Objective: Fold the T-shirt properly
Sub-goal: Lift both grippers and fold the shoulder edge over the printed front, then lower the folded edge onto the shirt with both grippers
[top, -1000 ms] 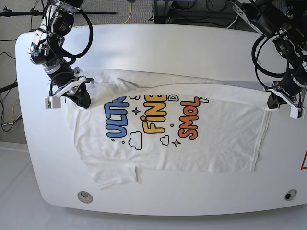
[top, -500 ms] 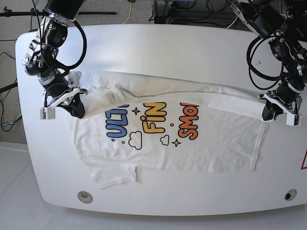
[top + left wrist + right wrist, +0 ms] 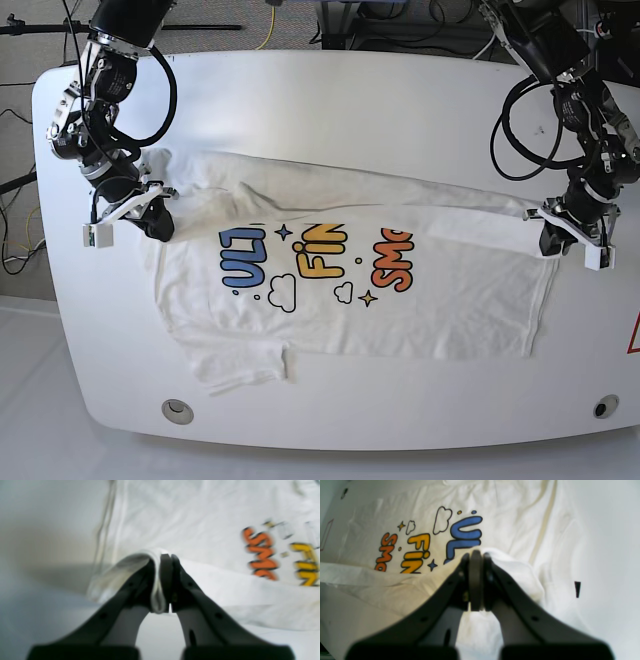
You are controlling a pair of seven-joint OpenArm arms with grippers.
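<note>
A: Starting at the left of the base view, what is that tool doing?

B: The right tool (image 3: 158, 226) is clamped tight on a bunch of white cloth from the T-shirt (image 3: 350, 300), at the shirt's upper left corner. The wrist view shows the cloth pinched between its fingers (image 3: 476, 580), beside the blue letters.

A: And the shirt itself?

B: It lies spread across the middle of the white tabletop (image 3: 350, 100), print up, with its top edge folded over along the letters. One sleeve sticks out at the lower left.

A: And far right?

B: The left tool (image 3: 556, 237) is closed on the folded edge there, cloth caught between its fingers (image 3: 166, 580).
</note>
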